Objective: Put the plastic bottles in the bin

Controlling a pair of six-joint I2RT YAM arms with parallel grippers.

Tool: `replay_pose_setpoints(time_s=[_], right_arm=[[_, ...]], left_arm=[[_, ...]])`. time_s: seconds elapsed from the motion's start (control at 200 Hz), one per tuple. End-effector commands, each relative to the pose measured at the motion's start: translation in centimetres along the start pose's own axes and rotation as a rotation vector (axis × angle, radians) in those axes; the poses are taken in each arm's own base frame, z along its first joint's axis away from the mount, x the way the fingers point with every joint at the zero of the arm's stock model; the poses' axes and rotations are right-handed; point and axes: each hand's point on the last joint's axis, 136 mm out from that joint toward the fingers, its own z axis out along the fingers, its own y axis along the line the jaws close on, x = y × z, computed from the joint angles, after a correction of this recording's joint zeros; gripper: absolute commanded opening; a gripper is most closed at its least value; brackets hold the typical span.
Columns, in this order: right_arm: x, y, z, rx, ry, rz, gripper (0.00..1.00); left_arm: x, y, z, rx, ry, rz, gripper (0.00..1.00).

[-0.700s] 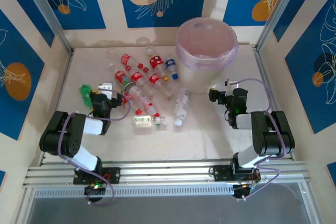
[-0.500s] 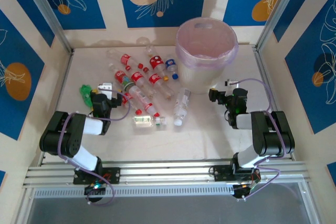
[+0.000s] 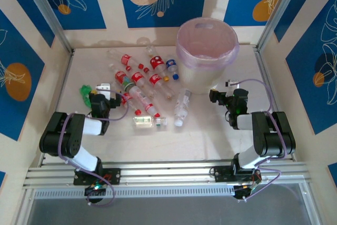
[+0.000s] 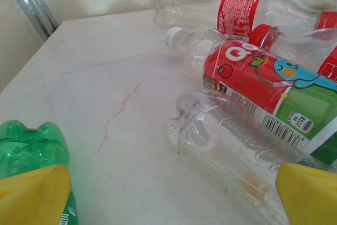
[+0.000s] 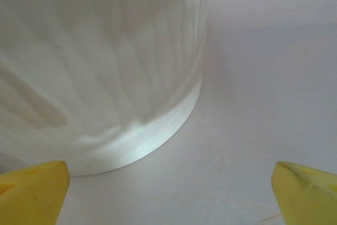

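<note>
The plastic bottles (image 3: 141,81) lie in a loose heap on the table's left half, most with red labels and red caps. A blue-labelled one (image 3: 171,68) lies near the bin (image 3: 207,51), a round white bucket with a pinkish liner at the back right. My left gripper (image 3: 104,92) is open and low over the table. It sits between the green bottle (image 4: 26,148) by its left finger and a clear bottle (image 4: 231,146) by its right finger, holding nothing. My right gripper (image 3: 221,91) is open and empty, facing the bin's white wall (image 5: 95,67).
A clear bottle (image 3: 182,106) and a small one with a green-tinted label (image 3: 147,121) lie apart in front of the heap. Walls and aluminium posts enclose the table on three sides. Bare tabletop lies between the two arms and right of the bin's foot (image 5: 253,104).
My left gripper has shifted slightly to the far left, toward the green bottle. The right arm and the bottles have not moved.
</note>
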Motion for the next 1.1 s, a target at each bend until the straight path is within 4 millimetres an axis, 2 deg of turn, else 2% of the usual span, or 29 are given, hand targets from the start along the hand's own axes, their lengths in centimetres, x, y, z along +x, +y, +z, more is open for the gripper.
replay_pose_setpoints(time_s=[0.0,0.125,0.205,0.29,0.355,0.4,0.45,0.455,0.54,0.59,0.68,0.76,0.85,0.96,1.02,1.095], right_arm=[[-1.2,0.4,0.3,-0.021,-0.024,0.004,0.99],[-1.2,0.4,0.2,-0.022,-0.032,0.004,0.99],[-2.6,0.4,-0.2,-0.022,-0.025,0.015,0.99],[-3.7,0.5,-0.9,-0.014,0.077,0.033,0.99],[-3.3,0.8,-1.6,-0.006,0.145,0.041,0.99],[-3.1,0.8,-2.1,0.013,0.157,0.042,0.99],[-2.9,1.3,-2.9,0.031,0.172,0.038,0.99],[-3.0,1.3,-3.1,0.034,0.171,0.037,0.99],[-2.6,1.5,-5.0,0.090,0.230,0.066,0.99],[-2.4,1.5,-6.4,0.127,0.279,0.117,0.99],[-1.4,1.1,-9.2,0.220,0.397,0.220,0.99],[-0.9,2.1,-11.0,0.233,0.483,0.237,0.99],[-0.6,4.3,-12.5,0.191,0.563,0.222,0.99],[0.4,6.3,-14.5,0.173,0.644,0.204,0.99],[0.9,7.4,-15.4,0.142,0.675,0.219,1.00],[1.4,9.0,-16.1,0.088,0.708,0.257,1.00]], left_arm=[[-0.2,-0.1,0.3,0.020,0.001,-0.019,1.00],[-0.3,-0.1,0.1,0.027,-0.010,-0.019,1.00],[-1.4,0.2,-0.5,0.014,-0.008,-0.012,1.00],[-4.2,1.0,-2.0,-0.012,0.028,-0.018,1.00],[-7.2,1.4,-3.5,0.000,0.023,-0.027,1.00],[-8.4,1.8,-4.7,-0.009,0.070,-0.050,1.00],[-9.7,2.5,-6.1,-0.028,0.122,-0.092,1.00],[-9.3,2.5,-6.2,-0.030,0.137,-0.096,1.00],[-10.7,4.0,-8.7,-0.092,0.257,-0.184,1.00],[-10.6,4.3,-9.9,-0.104,0.353,-0.200,1.00],[-10.0,4.7,-10.8,-0.131,0.503,-0.215,1.00],[-9.3,5.4,-10.1,-0.146,0.559,-0.207,0.99],[-8.3,7.3,-8.6,-0.135,0.604,-0.330,0.99],[-6.4,10.8,-5.7,-0.211,0.611,-0.404,0.99],[-5.6,11.7,-3.9,-0.218,0.633,-0.428,0.99],[-4.4,11.8,-1.9,-0.201,0.678,-0.446,0.99]])
